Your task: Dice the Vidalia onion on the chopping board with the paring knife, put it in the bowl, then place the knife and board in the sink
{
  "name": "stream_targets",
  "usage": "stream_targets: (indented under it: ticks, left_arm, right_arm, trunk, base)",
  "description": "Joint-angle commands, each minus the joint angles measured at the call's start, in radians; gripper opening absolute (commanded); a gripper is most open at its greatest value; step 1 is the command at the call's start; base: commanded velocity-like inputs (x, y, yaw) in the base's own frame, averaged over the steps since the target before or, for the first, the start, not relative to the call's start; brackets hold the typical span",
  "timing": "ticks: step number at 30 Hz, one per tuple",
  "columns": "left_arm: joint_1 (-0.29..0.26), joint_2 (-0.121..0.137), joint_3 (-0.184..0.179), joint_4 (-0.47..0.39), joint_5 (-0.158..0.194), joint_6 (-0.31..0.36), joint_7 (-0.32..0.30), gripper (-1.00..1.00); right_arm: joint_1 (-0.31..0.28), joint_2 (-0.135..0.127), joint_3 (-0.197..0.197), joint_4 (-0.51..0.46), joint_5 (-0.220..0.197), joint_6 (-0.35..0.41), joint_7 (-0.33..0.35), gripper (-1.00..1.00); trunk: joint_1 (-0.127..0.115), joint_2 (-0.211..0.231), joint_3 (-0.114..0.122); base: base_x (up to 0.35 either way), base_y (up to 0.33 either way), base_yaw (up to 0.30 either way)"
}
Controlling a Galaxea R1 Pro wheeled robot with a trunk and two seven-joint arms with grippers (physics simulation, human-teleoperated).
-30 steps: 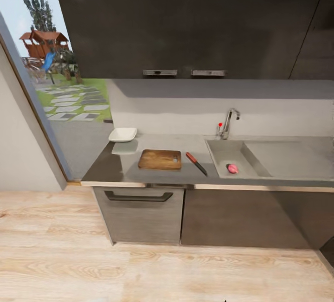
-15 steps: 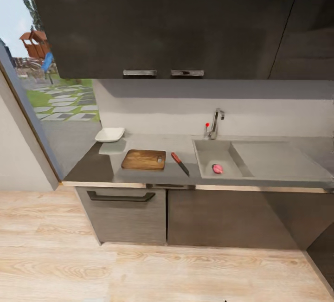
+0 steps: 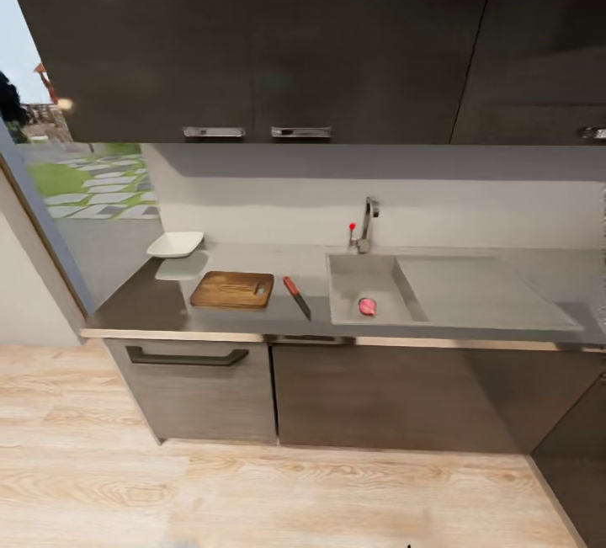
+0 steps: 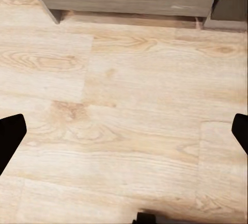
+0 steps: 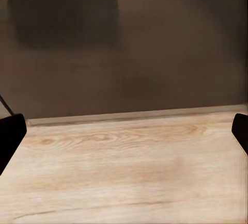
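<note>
In front of me, across a strip of pale wooden plank floor [image 3: 303,489], runs the long grey, slightly glossy table [image 3: 471,325] with its pale wood-coloured front edge over dark grey cabinets [image 3: 396,396]. The small pinkish-red rounded Vidalia onion [image 3: 367,306] lies in the rectangular grey metal sink [image 3: 345,279], near the basin's front wall, below the curved chrome tap [image 3: 367,221] with its red knob. Beside the sink lies the slim red-handled paring knife [image 3: 296,296], apart from the dark-brown wooden chopping board [image 3: 233,289] next to it, and the shallow white squarish bowl [image 3: 176,244] sits further along toward the window end. My left gripper [image 4: 124,136] hangs over the floor with its fingers spread wide, holding nothing; my right gripper [image 5: 124,133] is likewise wide and empty, facing a cabinet front. I judge the step in hand to be the approach. To do it well I should roll up square to the sink, stop close enough that the basin is within easy reach without the arms brushing the cabinets, then bring a wide gripper down over the onion from above, clear of the tap and the basin walls.
</note>
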Motion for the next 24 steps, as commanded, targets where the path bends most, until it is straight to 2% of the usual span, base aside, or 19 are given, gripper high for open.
stream_targets:
  ticks: [1,13,24]
  left_arm:
    - [-0.002,0.001,0.005,0.005,-0.011,-0.007,0.008,1.0]
    - [-0.002,0.0,0.005,0.005,-0.011,-0.007,0.008,1.0]
    - [-0.002,0.001,0.005,0.005,-0.011,-0.007,0.008,1.0]
  right_arm:
    - [-0.001,0.0,0.008,0.0,-0.006,-0.002,-0.003,1.0]
    - [-0.001,0.0,0.008,0.0,-0.006,-0.002,-0.003,1.0]
    - [-0.001,0.0,0.008,0.001,-0.006,-0.002,-0.003,1.0]
  trunk:
    - [0.001,-0.002,-0.002]
    - [0.001,-0.002,-0.002]
    - [0.001,-0.002,0.0]
  base:
    - [0.0,-0.331,0.0]
    - [0.0,-0.331,0.0]
    - [0.0,-0.326,-0.057]
